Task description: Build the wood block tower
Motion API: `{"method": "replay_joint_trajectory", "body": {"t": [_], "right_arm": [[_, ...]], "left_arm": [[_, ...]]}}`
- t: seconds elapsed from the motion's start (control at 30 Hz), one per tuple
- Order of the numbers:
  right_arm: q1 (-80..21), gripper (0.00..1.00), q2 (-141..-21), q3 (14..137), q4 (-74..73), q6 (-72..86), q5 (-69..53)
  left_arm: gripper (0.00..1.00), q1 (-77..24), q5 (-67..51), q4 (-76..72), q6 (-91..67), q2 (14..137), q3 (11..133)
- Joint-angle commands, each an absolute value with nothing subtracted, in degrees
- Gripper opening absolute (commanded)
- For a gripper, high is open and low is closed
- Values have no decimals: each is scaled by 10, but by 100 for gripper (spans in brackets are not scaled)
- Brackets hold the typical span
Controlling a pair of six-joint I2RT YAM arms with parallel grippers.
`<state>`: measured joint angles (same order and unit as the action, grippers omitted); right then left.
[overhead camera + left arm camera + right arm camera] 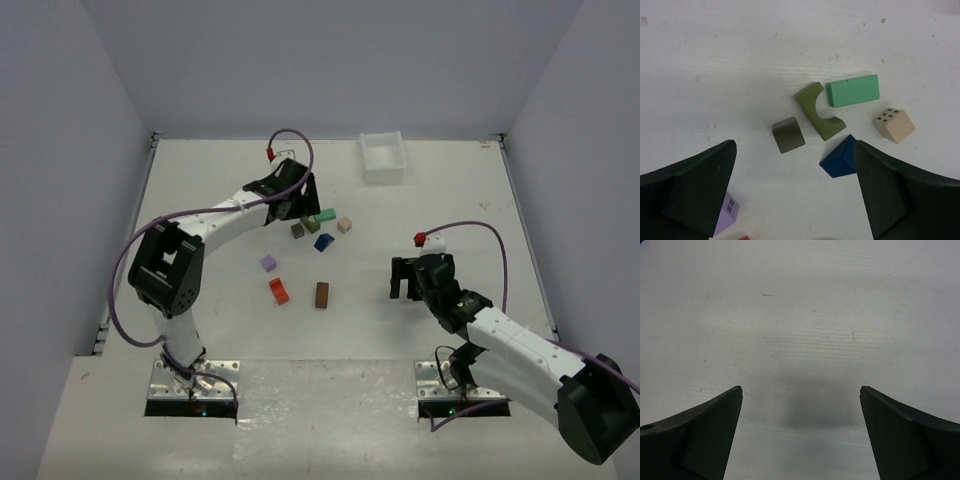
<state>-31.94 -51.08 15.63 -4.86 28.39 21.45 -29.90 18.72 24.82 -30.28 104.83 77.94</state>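
Dark fingers (pixel 700 185) of the left end effector (pixel 794 147) fill the bottom corners of the left wrist view. They stand wide apart and hold nothing. Just ahead of them, low on the tabletop (pixel 715 75), is a cluster of 5 wood blocks. The grey block (pixel 788 135) lies almost on the centre line between the fingers. The blue roof-shaped block (pixel 839 161) is just inside the right finger, partly hidden by it.

Beyond these the olive arch block (pixel 817 112) lies flat, its long axis slanting from upper left to lower right and its hollow facing the green bar (pixel 853 90). The green bar's long axis runs nearly parallel to the line from finger to finger. Closing on its narrow width would therefore probably need a wrist turn. The beige cube (pixel 894 125) sits off to the right. The purple cube (pixel 727 212) peeks from under the left finger.

From above, all 8 blocks lie singly, so no tower has been started. The red-orange block (pixel 278 291) and brown bar (pixel 322 294) lie nearer the bases, and the brown bar's long axis runs near to far. The right end effector (pixel 408 278) is also spread and empty. It hangs over bare tabletop, apart from every block, with the brown bar the closest. The left arm is plainly the nearer one for the cluster.
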Motion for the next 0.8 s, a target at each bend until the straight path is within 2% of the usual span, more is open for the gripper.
{"method": "replay_joint_trajectory", "body": {"t": [0.0, 0.2, 0.47, 0.5, 0.57, 0.73, 0.77], "right_arm": [[-318, 99, -516, 185, -38, 278, 229], [-318, 99, -519, 185, -39, 279, 234], [-318, 99, -531, 189, -39, 277, 236], [-318, 99, -531, 188, -39, 277, 236], [-318, 99, -530, 188, -40, 277, 236], [-318, 99, -524, 186, -40, 278, 234], [-318, 99, -522, 186, -40, 279, 234]], "left_arm": [[100, -287, 162, 231, -228, 1110, 848], [87, -272, 168, 248, -216, 1179, 914], [72, -268, 159, 242, -211, 1210, 907], [68, -268, 158, 241, -211, 1212, 906], [53, -268, 156, 240, -211, 1215, 905], [30, -268, 156, 243, -212, 1215, 902], [23, -268, 156, 243, -216, 1212, 898]]}}
